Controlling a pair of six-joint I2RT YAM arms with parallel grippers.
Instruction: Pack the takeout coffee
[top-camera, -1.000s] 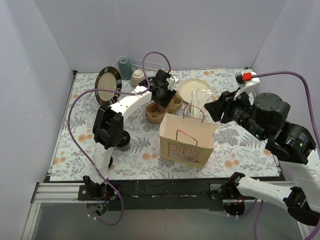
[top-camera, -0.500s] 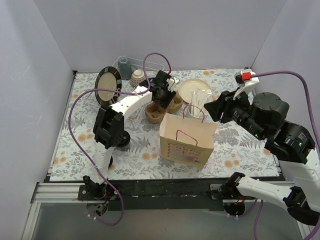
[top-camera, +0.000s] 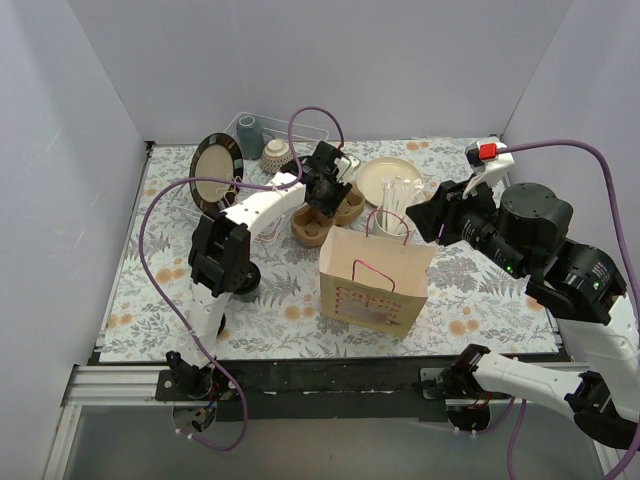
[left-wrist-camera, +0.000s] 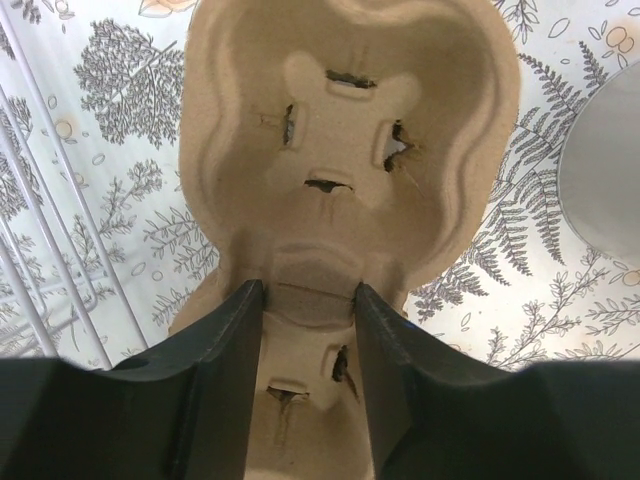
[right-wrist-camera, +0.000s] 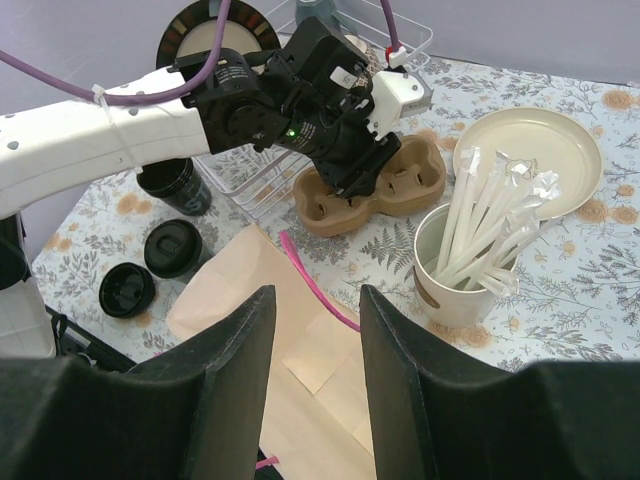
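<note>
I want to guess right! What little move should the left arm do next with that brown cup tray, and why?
Probably close the left tool on the cup tray. In the left wrist view its two fingers straddle the narrow middle of the tray with small gaps on both sides, so it looks lined up but not yet squeezing. The right tool hovers open above the paper bag, apparently waiting.

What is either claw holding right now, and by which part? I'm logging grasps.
The left claw straddles the narrow middle of the brown cup carrier, one finger each side; contact isn't certain. The right claw is open, holding nothing.
</note>
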